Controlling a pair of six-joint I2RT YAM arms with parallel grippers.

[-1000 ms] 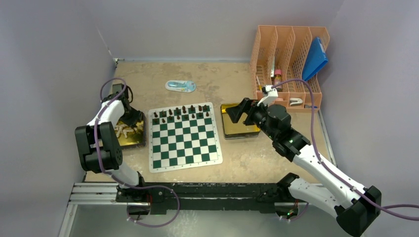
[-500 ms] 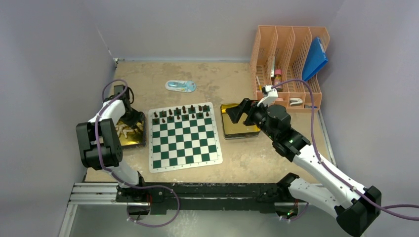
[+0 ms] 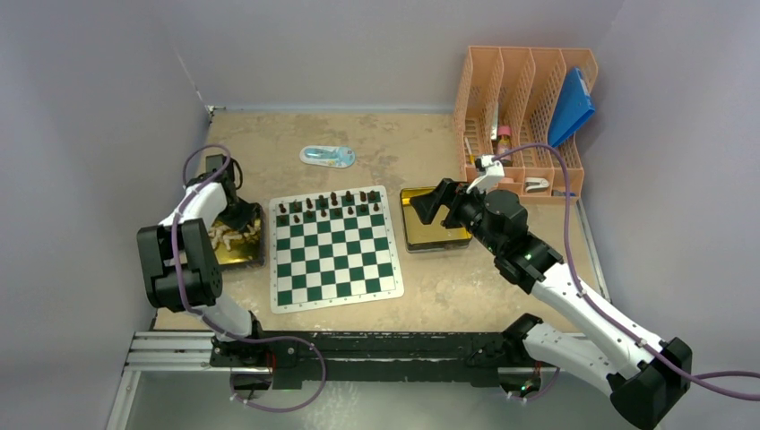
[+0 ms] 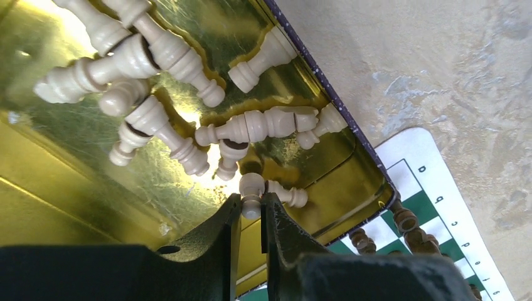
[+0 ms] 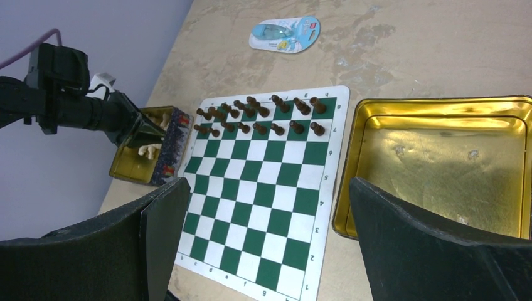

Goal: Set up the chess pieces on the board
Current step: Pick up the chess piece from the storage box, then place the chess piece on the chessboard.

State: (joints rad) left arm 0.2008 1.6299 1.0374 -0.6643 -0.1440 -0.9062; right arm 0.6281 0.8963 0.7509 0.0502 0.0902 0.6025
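The green-and-white board (image 3: pixel 336 260) lies mid-table, with dark chess pieces (image 3: pixel 332 204) standing in its two far rows. Cream chess pieces (image 4: pixel 169 56) lie jumbled in a gold tray (image 3: pixel 235 255) left of the board. My left gripper (image 4: pixel 251 204) reaches into that tray, and its fingertips pinch a small cream pawn (image 4: pixel 251 188) by its neck. In the top view the left gripper (image 3: pixel 240 219) sits over the tray's far end. My right gripper (image 5: pixel 268 188) hangs wide open with nothing in it, above the gold tray (image 5: pixel 439 157) to the right of the board (image 5: pixel 251 157).
An orange file rack (image 3: pixel 524 121) holding a blue folder stands at the back right. A blue blister pack (image 3: pixel 327 156) lies beyond the board. Walls close in on the left, back and right. The right-hand tray (image 3: pixel 430 237) holds no pieces.
The left gripper's jaws have closed in on the cream pawn inside the tray. The left arm shifted very slightly. The right arm has not moved.
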